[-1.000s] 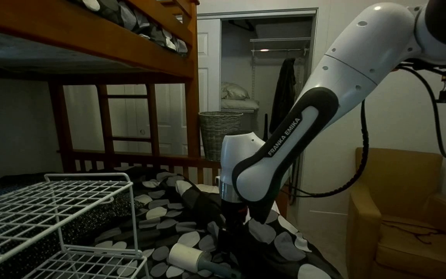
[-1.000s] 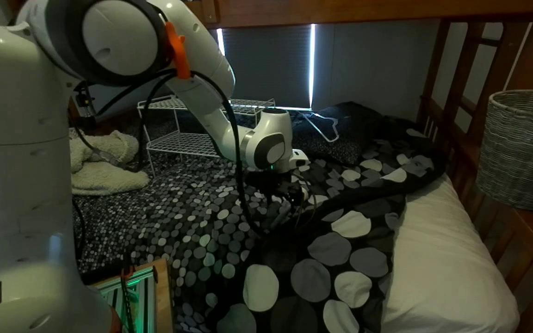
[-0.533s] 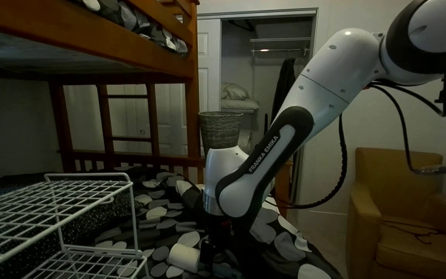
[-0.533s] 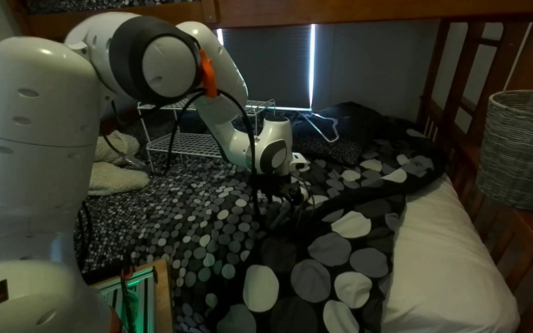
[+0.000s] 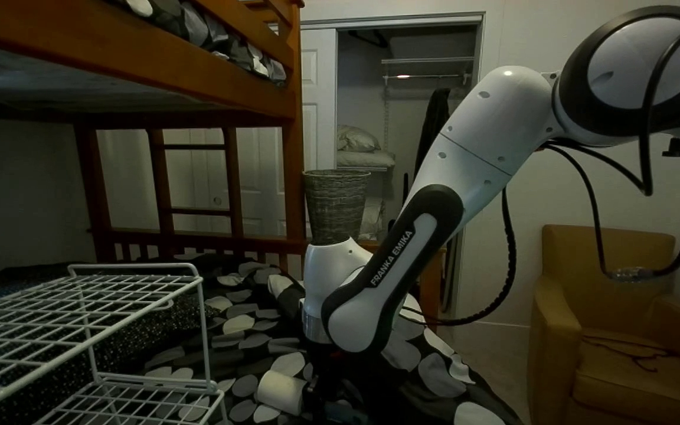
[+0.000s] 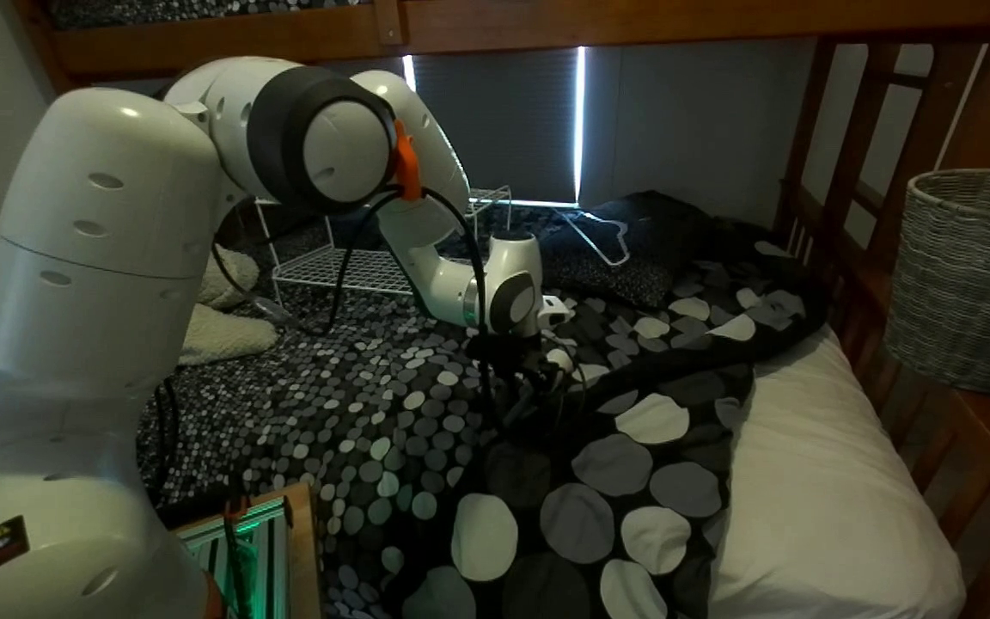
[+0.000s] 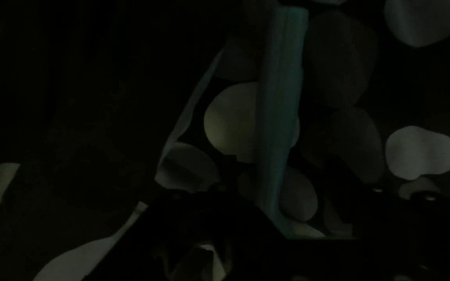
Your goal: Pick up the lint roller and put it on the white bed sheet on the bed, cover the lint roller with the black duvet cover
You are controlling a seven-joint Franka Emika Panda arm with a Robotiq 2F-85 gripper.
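Gripper (image 7: 282,160) was down low over the black duvet cover (image 6: 614,460). Jaws stood spread, one on each side of the handle of the lint roller (image 7: 279,109), spotted cloth showing in the gaps. Wrist view was very dark; could not tell if either jaw touched the handle.

Lint roller lay on its side on the cover. White roll (image 5: 280,391) stuck out beside the gripper in both exterior views; blue-green handle ran between the jaws in the wrist view. Cover was rumpled, black with big white and grey ovals, with folds near the roller.

White robot arm (image 5: 473,156) sloped down to the gripper, black cable (image 5: 513,248) looping under it. White wire rack (image 5: 86,343), two shelves, stood on the bed (image 5: 198,74) near the roller. White hanger (image 6: 585,235) lay on dark bedding (image 6: 667,228). Cream fuzzy blanket (image 6: 224,337) was heaped by the rack, on small-dotted cloth (image 6: 349,387).

White bed sheet (image 6: 830,481) showed along the edge of the bed, past the cover, well apart from the roller. Bed was a brown wooden bunk, ladder and slatted rail at one end, spotted bedding up top too.

Wicker basket (image 5: 335,203) stood at that end. Farther out, an exterior view showed a yellow armchair (image 5: 611,277), plus a closet (image 5: 360,88) with pillows (image 5: 356,140) on a shelf and a dark garment (image 5: 432,124) hanging.
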